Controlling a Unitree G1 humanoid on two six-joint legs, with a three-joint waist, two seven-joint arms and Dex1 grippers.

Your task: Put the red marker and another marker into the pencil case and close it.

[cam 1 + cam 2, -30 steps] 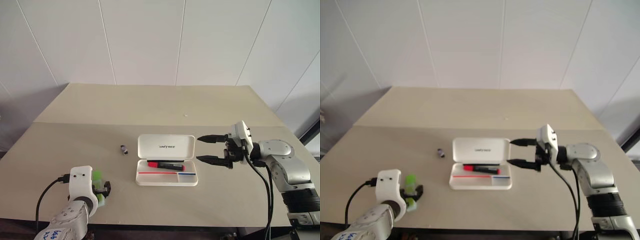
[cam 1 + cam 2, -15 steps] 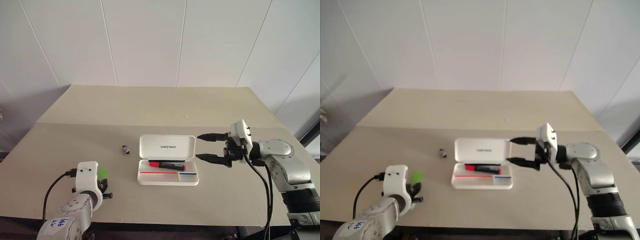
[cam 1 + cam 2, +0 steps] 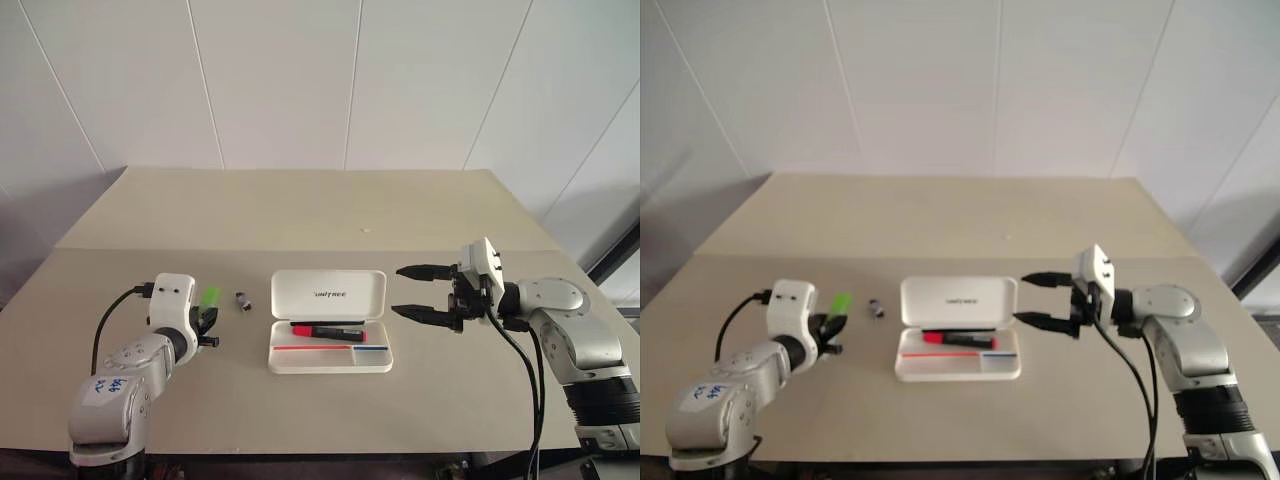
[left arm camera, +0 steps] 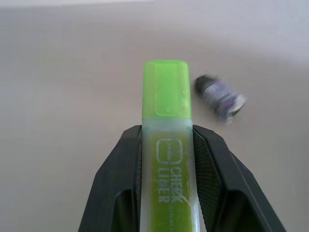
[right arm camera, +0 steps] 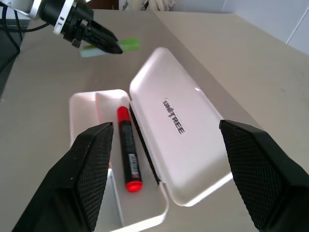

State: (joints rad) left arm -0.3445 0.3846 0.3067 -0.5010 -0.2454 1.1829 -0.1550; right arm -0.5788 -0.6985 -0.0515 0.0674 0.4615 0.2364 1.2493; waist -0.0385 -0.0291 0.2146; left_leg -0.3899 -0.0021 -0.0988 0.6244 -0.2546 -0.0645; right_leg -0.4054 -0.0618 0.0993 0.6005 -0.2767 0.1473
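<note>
The white pencil case lies open in the middle of the table, its lid back. In its tray lies the red marker, also seen from the right wrist. My left gripper is shut on the light green marker, which sticks out forward past the fingertips, a little above the table and left of the case. Just right of the case hangs my right gripper, open and pointing at it, with nothing between its fingers.
A small dark cap-like piece lies on the table between the green marker and the case, also in the left wrist view. The beige table stretches far back toward a white panelled wall.
My left gripper has shut on the green marker, lifted it and carried it forward toward the case. The head view has shifted. The right arm has stayed still.
</note>
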